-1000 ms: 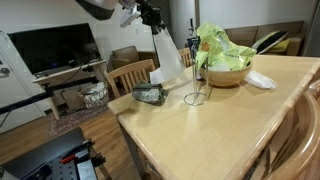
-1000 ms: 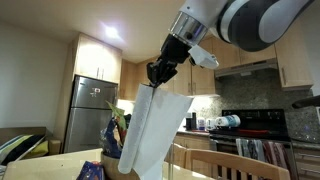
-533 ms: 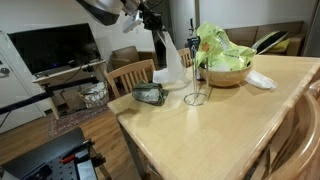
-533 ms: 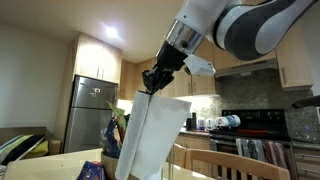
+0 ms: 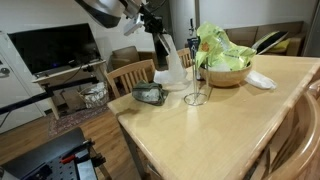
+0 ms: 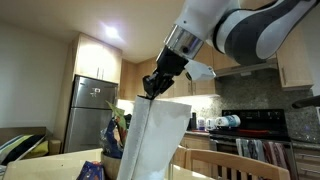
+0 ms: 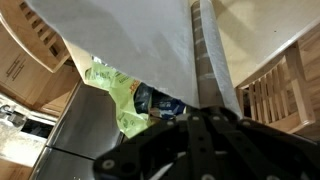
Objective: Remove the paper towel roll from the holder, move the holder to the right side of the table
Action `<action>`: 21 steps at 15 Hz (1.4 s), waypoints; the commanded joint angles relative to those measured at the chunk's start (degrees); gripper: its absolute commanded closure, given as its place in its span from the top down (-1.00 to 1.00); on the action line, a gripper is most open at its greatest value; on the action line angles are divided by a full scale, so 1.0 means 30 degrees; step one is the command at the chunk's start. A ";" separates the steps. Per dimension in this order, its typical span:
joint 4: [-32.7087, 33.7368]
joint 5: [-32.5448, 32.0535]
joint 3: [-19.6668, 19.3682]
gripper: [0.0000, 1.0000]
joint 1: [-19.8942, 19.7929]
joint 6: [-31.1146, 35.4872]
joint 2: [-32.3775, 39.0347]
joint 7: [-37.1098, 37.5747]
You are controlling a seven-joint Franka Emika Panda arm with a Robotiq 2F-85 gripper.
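The paper towel roll (image 5: pixel 166 52) hangs tilted in the air, above and to the left of the holder (image 5: pixel 196 84). My gripper (image 5: pixel 152 22) is shut on the roll's top edge. The bare wire holder stands on the table (image 5: pixel 220 135) near its far edge, its ring base flat on the top. From the low exterior view, the roll (image 6: pixel 150 140) fills the middle of the picture under the gripper (image 6: pixel 153 88). In the wrist view the white roll (image 7: pixel 120 40) stretches away from the gripper (image 7: pixel 205 105).
A bowl of green stuff (image 5: pixel 225 58) and a crumpled white napkin (image 5: pixel 260 80) sit right of the holder. A dark object (image 5: pixel 150 95) lies at the table's left corner. Wooden chairs (image 5: pixel 130 75) stand behind it. A fridge (image 6: pixel 90 110) stands in the background.
The gripper and the roll have drifted a little left and down. The holder has stayed in place.
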 commanded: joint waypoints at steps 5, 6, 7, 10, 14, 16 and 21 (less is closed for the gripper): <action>0.0556 -0.2177 -0.0472 -0.99 0.0010 0.1941 0.2045 0.0512; 0.0745 -0.3138 -0.0723 -0.99 0.0119 0.2336 0.2217 0.0973; 0.0982 -0.4303 -0.1017 -0.99 0.0293 0.2544 0.2309 0.1751; 0.1663 -0.7918 -0.1402 -0.99 0.0498 0.2598 0.2549 0.3880; 0.2497 -1.3415 -0.1165 -0.99 0.0476 0.1985 0.2695 0.7958; 0.2457 -1.4727 -0.0967 -0.99 0.0330 0.1983 0.2828 0.8935; 0.2036 -1.3917 -0.1261 -0.99 0.0342 0.1707 0.3819 0.7533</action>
